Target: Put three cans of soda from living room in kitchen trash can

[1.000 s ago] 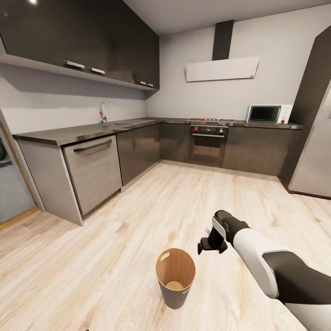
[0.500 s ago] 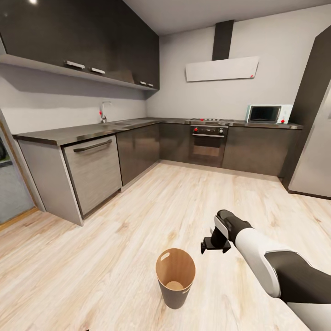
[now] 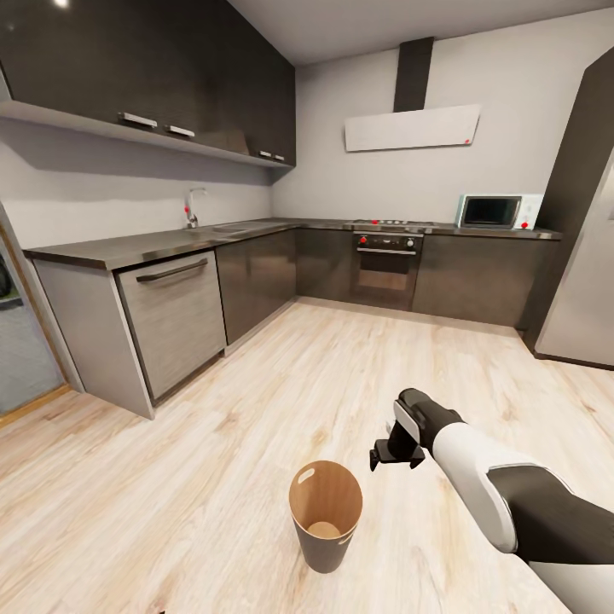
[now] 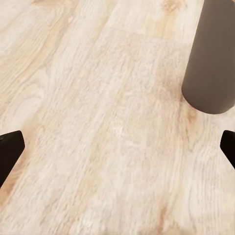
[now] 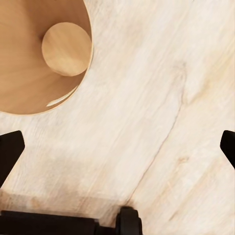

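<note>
Pale wood planks [image 3: 256, 401] floor this kitchen of dark glossy cabinets [image 3: 256, 281], where the dark grey cylindrical bin with a brown inner wall [image 3: 325, 512] stands upright, its mouth facing up and its bottom bare, with no soda can to be seen. Just beside the rim, on the oven's side and higher, hangs the right gripper [image 3: 389, 454], fingers spread wide and holding nothing. From that wrist, the bin's opening [image 5: 39, 56] lies off to one side rather than straight beneath. Equally spread and empty, the left gripper [image 4: 117, 149] looks at the bin's grey outer wall [image 4: 210, 58]. By my judgement the right arm is nearer.

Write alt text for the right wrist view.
Looking down past the open right gripper, whose dark fingertips hold nothing, at pale wood floor. The bin shows its brown inside and bare bottom.
</note>
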Available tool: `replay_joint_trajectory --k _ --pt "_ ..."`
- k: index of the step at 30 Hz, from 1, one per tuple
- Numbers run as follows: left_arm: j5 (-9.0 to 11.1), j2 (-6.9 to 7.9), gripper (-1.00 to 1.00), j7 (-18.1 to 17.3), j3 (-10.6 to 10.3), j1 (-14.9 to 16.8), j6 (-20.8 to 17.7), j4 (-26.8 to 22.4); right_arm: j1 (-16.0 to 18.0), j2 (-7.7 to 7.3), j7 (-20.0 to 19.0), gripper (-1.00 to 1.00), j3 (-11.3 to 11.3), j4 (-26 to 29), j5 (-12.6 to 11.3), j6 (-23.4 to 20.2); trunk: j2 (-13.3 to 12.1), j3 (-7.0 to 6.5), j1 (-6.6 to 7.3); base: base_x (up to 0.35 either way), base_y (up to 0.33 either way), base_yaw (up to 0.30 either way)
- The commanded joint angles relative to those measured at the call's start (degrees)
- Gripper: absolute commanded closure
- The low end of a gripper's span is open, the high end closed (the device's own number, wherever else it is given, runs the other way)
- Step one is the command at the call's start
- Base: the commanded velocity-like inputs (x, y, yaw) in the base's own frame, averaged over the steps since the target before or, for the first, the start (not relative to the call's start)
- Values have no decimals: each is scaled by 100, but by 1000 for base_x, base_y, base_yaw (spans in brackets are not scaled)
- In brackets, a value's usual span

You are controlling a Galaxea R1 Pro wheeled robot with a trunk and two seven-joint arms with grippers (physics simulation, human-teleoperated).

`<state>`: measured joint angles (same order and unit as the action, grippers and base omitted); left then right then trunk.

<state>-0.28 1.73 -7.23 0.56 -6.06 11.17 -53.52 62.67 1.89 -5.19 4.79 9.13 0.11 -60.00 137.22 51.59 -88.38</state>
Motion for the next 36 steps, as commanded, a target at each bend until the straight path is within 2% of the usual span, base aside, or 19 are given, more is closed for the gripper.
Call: replay_joint_trajectory --k 1,7,10,16,26,36 --pt "0 1 -100 0 -1 0 0 3 0 1 4 -100 1 2 7 0 0 0 0 0 0 0" --pt "-4 -3 -100 2 -4 0 5 21 0 -8 9 -100 -19 158 7 146 0 0 0 0 0 0" --pt "-4 -2 -100 2 -5 0 7 25 -3 -6 9 -100 -16 429 1 382 0 0 0 0 0 0" --pt "-10 -4 -100 4 -9 0 7 28 -7 5 11 -100 -13 574 -26 896 0 0 0 0 0 0" --pt "-6 -6 -100 3 -13 0 8 26 -9 308 31 -100 -8 607 -34 1106 0 0 0 0 0 0" --pt "0 -6 -100 4 8 0 2 26 -9 409 35 -100 -19 234 -32 1094 0 0 0 0 0 0"
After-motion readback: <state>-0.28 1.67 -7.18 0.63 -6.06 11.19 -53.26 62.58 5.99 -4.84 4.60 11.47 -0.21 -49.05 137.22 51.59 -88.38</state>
